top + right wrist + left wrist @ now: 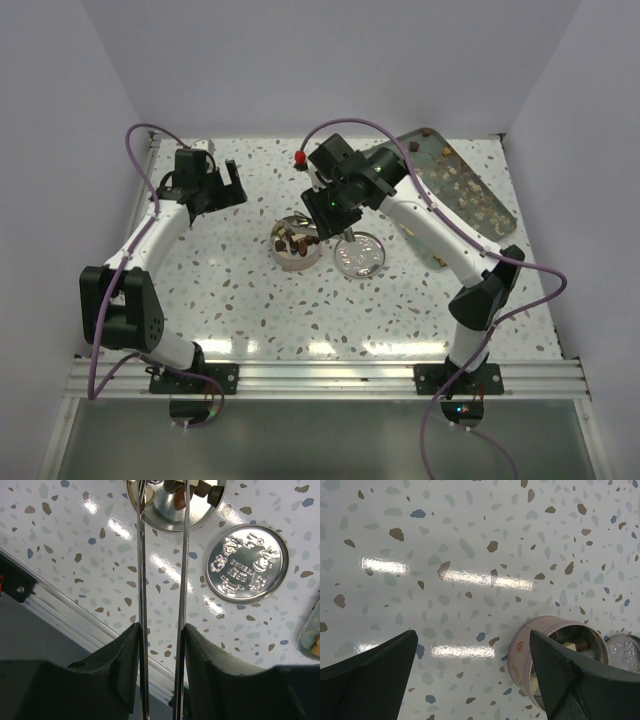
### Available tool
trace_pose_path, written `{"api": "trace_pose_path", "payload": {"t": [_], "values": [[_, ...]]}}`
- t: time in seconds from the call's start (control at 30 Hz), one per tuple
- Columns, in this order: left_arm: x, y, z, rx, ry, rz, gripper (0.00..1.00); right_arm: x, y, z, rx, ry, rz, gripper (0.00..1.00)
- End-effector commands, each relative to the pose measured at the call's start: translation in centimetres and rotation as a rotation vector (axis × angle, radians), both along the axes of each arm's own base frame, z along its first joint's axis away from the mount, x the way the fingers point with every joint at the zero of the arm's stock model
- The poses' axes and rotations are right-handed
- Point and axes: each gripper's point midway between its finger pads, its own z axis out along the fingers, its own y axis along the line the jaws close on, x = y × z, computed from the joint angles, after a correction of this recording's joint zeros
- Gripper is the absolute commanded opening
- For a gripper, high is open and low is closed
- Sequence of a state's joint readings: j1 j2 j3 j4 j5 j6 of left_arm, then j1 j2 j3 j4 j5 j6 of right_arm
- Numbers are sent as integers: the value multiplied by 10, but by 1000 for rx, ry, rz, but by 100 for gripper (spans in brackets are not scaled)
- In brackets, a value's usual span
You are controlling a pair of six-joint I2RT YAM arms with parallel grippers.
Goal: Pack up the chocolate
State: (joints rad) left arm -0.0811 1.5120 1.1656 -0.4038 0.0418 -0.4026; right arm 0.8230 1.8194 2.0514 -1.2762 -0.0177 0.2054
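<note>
Right gripper is clamped on a pair of metal tongs, one finger pressed against the outside of each arm. The arms run straight out ahead of the gripper, with a gap between them. Their ends reach over the open round tin, directly ahead of the gripper. The tips are cut off at the frame edge, so can't tell if they hold anything.

Chocolate: dark and pale lumps sit in the tin, right at the tong ends. More chocolate pieces lie scattered on the flat tray, off to the right gripper's outer side and well apart from the tin.

The embossed lid lies flat on the desk, just beside the tin, to the right of the tongs in the wrist view.

Left gripper has its fingers wide apart with nothing between them, hovering over bare desk. The tin sits partly behind its right finger, and the lid is just past that.
</note>
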Motion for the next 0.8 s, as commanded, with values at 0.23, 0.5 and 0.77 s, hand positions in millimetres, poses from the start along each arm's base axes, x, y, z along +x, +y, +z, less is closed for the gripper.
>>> {"api": "trace_pose_path", "payload": {"t": [0.23,0.5,0.77], "values": [[6,-2,4,-5,-27,-7,100,9,1,23,20,-63,-19,40],[6,0,4,3,-28,-2,100,48,-24,48,20,-133,-103,40],[5,0,2,3,-22,3,100,104,-61,33,3,-167,-169,40]]}}
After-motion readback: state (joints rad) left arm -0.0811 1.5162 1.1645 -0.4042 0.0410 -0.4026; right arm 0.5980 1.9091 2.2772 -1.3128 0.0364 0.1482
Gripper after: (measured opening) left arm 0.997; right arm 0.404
